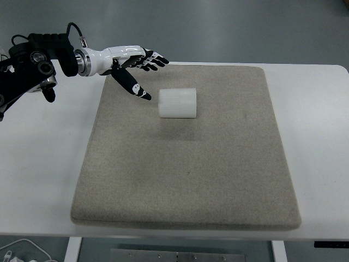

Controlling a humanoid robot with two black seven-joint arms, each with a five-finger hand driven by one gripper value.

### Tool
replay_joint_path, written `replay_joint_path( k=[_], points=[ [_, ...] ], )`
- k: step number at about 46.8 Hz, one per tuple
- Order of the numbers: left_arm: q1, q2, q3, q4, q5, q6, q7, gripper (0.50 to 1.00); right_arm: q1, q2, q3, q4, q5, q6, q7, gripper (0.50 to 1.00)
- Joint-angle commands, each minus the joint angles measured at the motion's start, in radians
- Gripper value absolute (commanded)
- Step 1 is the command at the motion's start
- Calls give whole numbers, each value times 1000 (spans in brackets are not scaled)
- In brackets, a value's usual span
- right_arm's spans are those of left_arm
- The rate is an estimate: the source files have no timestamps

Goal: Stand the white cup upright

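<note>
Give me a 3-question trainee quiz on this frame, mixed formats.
1. True or false: the white cup stands upright on the grey mat.
2. Which hand is over the table? A) left B) right C) both
3. Fill in: the left hand has its fingers ____ and holds nothing.

Key:
1. False; it lies on its side.
2. A; no right hand is in view.
3. Spread, just left of the cup, not touching it.

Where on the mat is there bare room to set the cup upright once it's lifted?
The mat is bare across its whole near half and its right side, right of the white cup. The only crowded patch is the far middle and left, where the left hand hovers open beside the cup.
</note>
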Motion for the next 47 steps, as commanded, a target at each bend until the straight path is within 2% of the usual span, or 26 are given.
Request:
replay_joint_path(
  k=[1, 13, 22, 34, 47],
  points=[
    [-12, -6, 10, 0, 51, 1, 0, 958, 0, 0, 0, 0, 0, 0, 0, 930],
    [-3, -89, 10, 3, 157, 5, 26, 958, 0, 0, 0, 0, 0, 0, 0, 930],
    [1, -141, 48, 8, 230, 88, 57, 958, 0, 0, 0, 0, 0, 0, 0, 930],
    [-5, -178, 114, 29, 235, 192, 61, 960, 0, 0, 0, 0, 0, 0, 0, 930],
    [4, -224, 119, 71, 236, 203, 61, 966, 0, 0, 0, 0, 0, 0, 0, 930]
  ],
)
